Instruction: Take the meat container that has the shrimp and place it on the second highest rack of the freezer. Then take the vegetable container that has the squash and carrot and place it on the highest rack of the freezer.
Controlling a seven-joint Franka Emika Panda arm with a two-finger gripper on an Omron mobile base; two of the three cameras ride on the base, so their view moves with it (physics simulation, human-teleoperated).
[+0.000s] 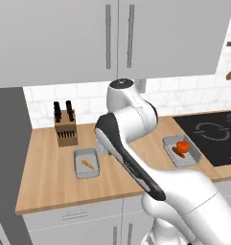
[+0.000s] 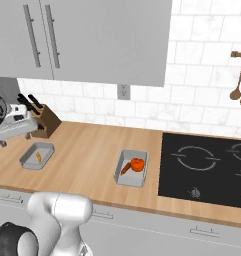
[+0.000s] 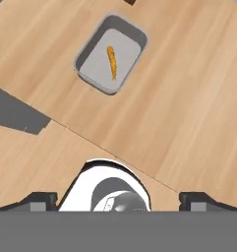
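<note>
Wooden counter [image 1: 50,177] runs under our arm, and on it we see two grey trays well apart from each other. We find the meat container [image 1: 86,163] on the left part of the wood, just in front of a knife block [image 1: 65,125] that stands against the white tiled wall; inside it lies the shrimp [image 1: 88,165], one thin curved orange sliver, far smaller than the tray floor around it. In the hand view we look down on that same tray [image 3: 110,53] near the top of the picture, and the shrimp [image 3: 111,62] lies diagonally in the middle of it. We see the vegetable container [image 1: 182,150] to the right, just beside the black cooktop [image 1: 213,135], holding the squash and carrot [image 1: 181,148] as a chunky orange and orange-red cluster. From the right base view the two trays sit in the same order, the shrimp tray [image 2: 37,155] near the knife block [image 2: 41,120] and the vegetable tray [image 2: 132,168] closer to the cooktop [image 2: 207,169]. Our gripper [image 3: 118,199] hangs above bare wood, short of the shrimp tray; its two dark fingertips [image 3: 39,201] stand far apart at the bottom corners of the hand view, with nothing between them. Pale wall cabinets [image 1: 117,38] with bar handles hang above the counter, and wooden spoons [image 2: 239,85] hang on the wall at the right.
</note>
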